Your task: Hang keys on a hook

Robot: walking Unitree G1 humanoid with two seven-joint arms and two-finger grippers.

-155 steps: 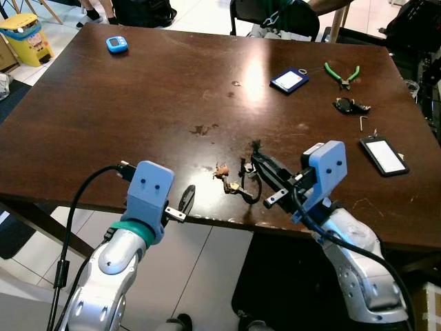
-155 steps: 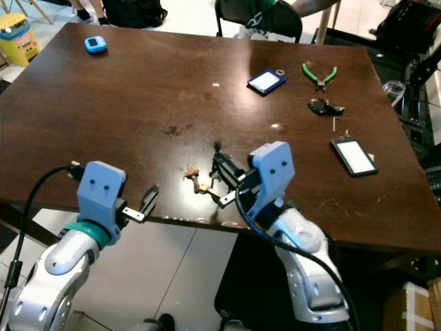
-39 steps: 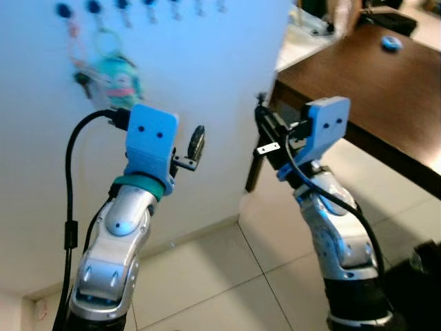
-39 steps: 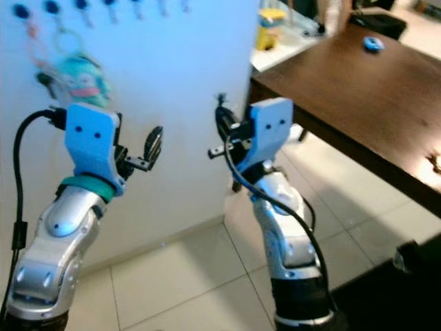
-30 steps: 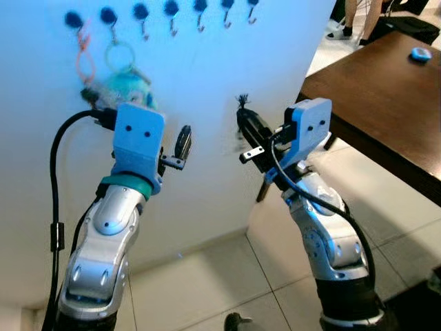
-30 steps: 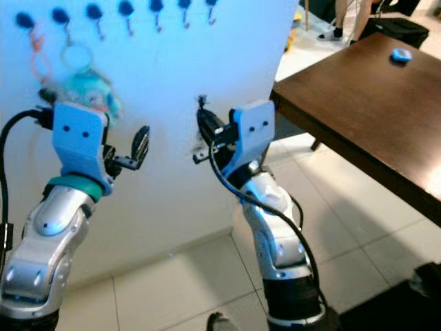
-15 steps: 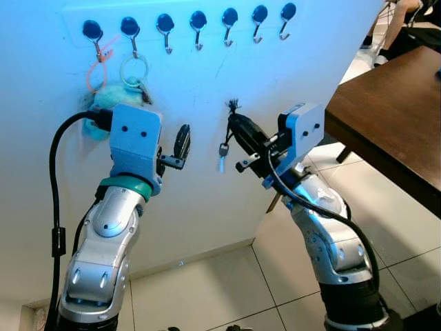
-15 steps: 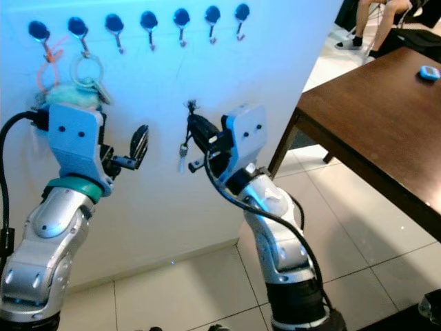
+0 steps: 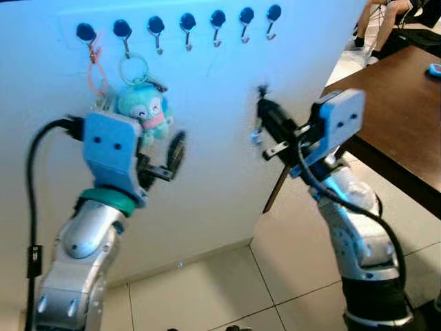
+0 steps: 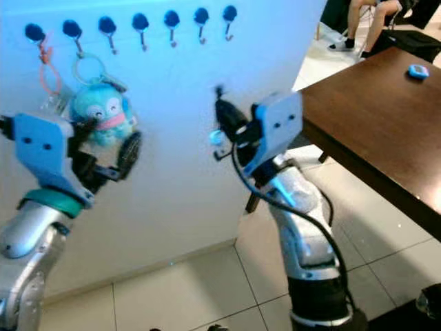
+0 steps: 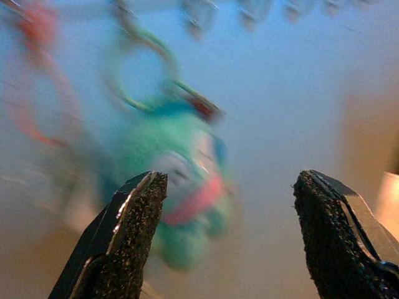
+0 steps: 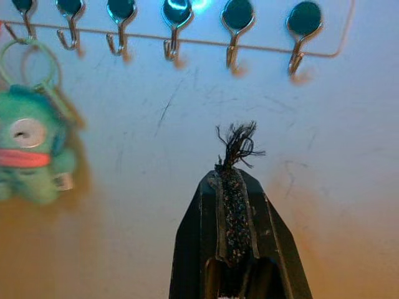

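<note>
Left arm: raised with the elbow bent, silver forearm rising to a blue wrist block.
Left gripper (image 9: 173, 153): held at chest height, its two black fingers (image 11: 124, 240) spread wide apart with nothing between them.
Right arm: raised higher, forearm angled up and toward the robot's left.
Right gripper (image 9: 265, 109): fingers pressed together, a frayed black cord (image 12: 235, 144) pinched at the tips.

Plush keychain (image 9: 142, 109) blocks left hooks; right-hand hooks (image 9: 245, 22) free w/ bare wall (image 9: 220, 152) below.
</note>
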